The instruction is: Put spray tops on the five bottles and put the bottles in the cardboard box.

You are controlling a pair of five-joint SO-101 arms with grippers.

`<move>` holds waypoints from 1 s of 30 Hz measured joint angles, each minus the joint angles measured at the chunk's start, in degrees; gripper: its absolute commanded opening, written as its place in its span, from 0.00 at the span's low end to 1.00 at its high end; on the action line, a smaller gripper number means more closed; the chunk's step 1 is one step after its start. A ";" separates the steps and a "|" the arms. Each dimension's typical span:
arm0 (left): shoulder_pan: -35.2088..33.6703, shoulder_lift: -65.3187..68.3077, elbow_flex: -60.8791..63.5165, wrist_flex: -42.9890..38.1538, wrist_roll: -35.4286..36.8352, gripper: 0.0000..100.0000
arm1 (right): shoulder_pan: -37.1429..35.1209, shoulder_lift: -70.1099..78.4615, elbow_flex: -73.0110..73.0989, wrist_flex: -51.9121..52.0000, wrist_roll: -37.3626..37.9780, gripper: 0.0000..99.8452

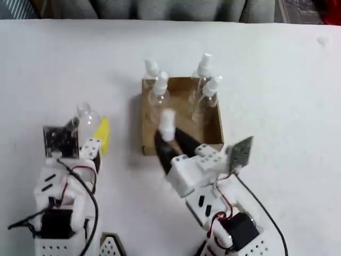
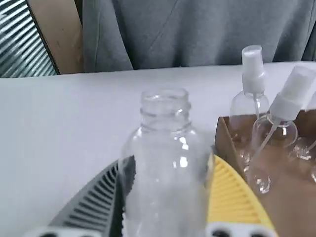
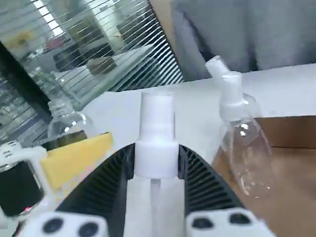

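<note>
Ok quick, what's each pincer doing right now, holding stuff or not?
Left pincer: closed on an uncapped bottle.
Right pincer: closed on a white spray top.

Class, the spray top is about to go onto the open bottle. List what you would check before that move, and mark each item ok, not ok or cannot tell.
1. left gripper shut on the open bottle: ok.
2. Bottle upright and uncapped: ok.
3. right gripper shut on the spray top: ok.
4. Spray top lined up over the bottle: not ok; it is at the near end of the cardboard box, apart from the bottle.
5. Four capped bottles standing in the box: ok.
</note>
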 measured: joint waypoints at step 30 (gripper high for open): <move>0.00 -6.07 10.99 -9.14 5.19 0.02 | -3.25 34.99 -33.85 -12.13 10.11 0.02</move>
